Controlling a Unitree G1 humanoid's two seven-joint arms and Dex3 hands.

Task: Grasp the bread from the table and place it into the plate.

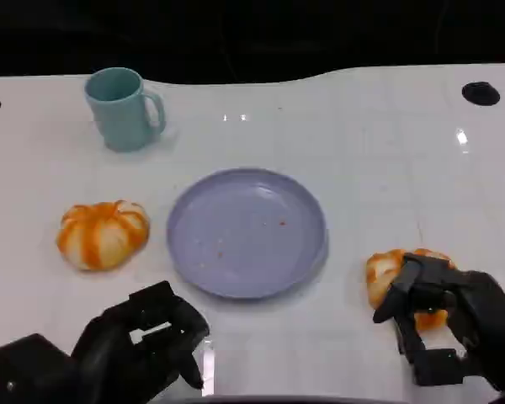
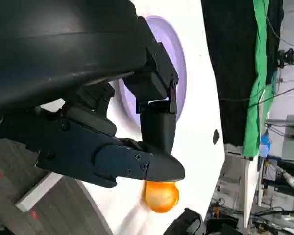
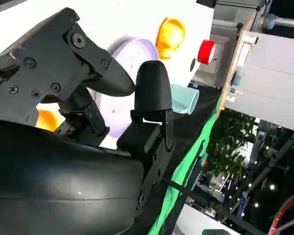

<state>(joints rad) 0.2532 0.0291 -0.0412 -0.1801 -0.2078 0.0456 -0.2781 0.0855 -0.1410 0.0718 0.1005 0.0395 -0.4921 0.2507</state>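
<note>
Orange bread (image 1: 385,273) at 4 o'clock of purple plate (image 1: 247,231) is below right hand (image 1: 445,324) fingers (image 1: 401,295); left hand (image 1: 143,341) fingers being held curled, empty.

Bright overhead glare; soft focus

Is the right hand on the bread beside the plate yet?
Not touching: in the head view the right hand has its fingers over the bread.
</note>
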